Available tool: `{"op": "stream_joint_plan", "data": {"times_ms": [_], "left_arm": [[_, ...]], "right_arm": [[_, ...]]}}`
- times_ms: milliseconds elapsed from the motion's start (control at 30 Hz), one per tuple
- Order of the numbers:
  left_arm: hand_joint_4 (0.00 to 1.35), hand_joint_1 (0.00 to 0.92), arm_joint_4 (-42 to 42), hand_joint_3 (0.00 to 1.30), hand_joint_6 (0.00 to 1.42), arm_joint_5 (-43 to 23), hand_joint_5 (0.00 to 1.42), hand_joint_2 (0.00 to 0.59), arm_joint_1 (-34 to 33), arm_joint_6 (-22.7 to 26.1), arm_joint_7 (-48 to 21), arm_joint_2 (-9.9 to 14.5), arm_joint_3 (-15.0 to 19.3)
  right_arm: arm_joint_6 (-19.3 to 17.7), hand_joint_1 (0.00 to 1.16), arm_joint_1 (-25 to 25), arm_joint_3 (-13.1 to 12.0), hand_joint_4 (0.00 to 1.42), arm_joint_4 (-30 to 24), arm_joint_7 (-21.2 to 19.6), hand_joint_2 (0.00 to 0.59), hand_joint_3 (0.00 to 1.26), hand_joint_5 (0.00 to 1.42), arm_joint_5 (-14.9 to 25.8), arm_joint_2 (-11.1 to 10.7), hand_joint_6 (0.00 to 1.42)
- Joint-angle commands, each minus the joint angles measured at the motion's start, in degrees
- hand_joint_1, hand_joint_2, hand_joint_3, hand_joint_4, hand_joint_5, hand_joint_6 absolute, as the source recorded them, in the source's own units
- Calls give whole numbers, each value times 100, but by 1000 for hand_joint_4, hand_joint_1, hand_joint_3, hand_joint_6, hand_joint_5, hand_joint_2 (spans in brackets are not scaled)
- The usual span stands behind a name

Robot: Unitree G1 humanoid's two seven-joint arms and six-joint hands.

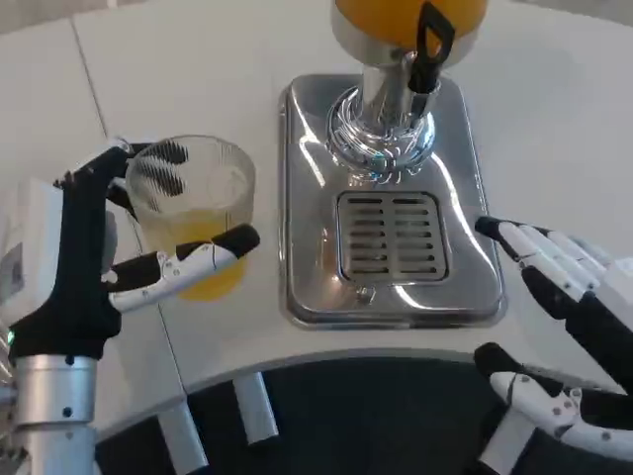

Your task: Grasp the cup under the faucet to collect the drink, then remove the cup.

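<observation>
A clear plastic cup point(195, 213) with orange drink in its lower part sits in my left hand point(94, 262), left of the dispenser's steel base point(307, 198). The thumb crosses the cup's front and the other fingers wrap behind it. The chrome faucet column point(384, 114) with its black lever point(430, 45) stands at the top middle, under the orange juice tank point(381, 15). Nothing stands on the slotted drip grate point(392, 237) below it. My right hand point(569, 327) hovers at the base's right edge, fingers spread, holding nothing.
The white table point(227, 59) curves along a rounded front edge point(326, 361), with dark floor and white chair or frame legs point(252, 411) below. Open white surface lies behind the cup and to the right of the dispenser.
</observation>
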Motion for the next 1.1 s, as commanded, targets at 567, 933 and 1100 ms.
{"op": "stream_joint_plan", "data": {"times_ms": [567,933,1100], "left_arm": [[1077,821,-1842,1148,1424,-27,1267,0,1267,-575,-865,-513,-145],[1076,827,-2470,1149,1424,111,1266,0,1754,-783,-1193,-702,-451],[1064,828,-2602,1149,1424,124,1265,0,1950,-939,-1303,-684,-498]], "right_arm": [[-2841,62,1028,-705,0,658,-787,503,0,0,139,-60,0],[-3546,49,1489,-1074,0,673,-795,514,0,0,389,101,0],[-3632,50,1570,-1152,0,617,-756,519,0,0,463,161,0]]}}
